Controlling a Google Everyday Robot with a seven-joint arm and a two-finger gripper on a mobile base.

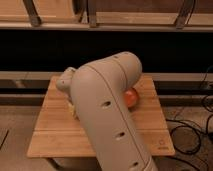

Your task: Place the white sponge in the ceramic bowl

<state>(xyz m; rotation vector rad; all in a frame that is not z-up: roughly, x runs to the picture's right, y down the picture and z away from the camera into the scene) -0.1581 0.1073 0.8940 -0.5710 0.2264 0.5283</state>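
The large beige robot arm (107, 107) fills the middle of the camera view and bends left over the wooden table (55, 130). Its wrist end (66, 80) hangs over the table's back left part. The gripper (71, 102) sits below that wrist, mostly hidden behind the arm. A small pale cream bit (72, 108) shows at the arm's left edge; I cannot tell whether it is the white sponge. The ceramic bowl (131, 97), glossy orange-red, peeks out to the right of the arm on the table's back right part, partly covered.
The table is a small light wooden board with a dark gap and shelf rails (105, 20) behind it. Black cables (192, 135) lie on the floor to the right.
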